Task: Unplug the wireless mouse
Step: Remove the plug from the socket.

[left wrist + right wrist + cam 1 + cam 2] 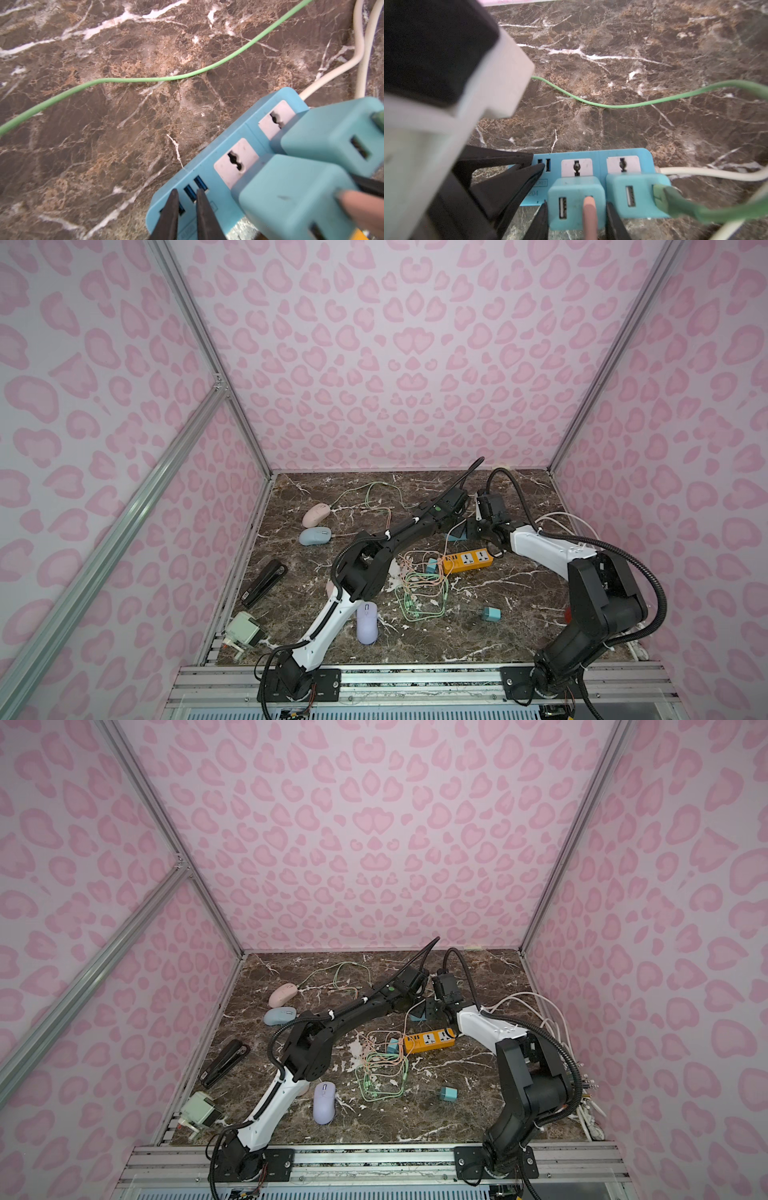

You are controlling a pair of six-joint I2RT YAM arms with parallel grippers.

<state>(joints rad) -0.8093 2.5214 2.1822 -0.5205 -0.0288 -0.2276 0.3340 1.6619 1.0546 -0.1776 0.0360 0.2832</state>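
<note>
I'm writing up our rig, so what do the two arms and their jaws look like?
Both are black with one white link each: left arm, right arm. A black ribbed hose loops along each. The left has a green dot near its wrist and a white tie. The jaws are black tapered wedges.

Matt plastic power strip on smooth marbled tabletop.

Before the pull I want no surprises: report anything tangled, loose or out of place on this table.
A knot of green and pink cables lies heaped beside the orange power strip, loops crossing. One teal adapter lies loose on the marble table, plugged into nothing. Nothing looks spilled or broken.
</note>
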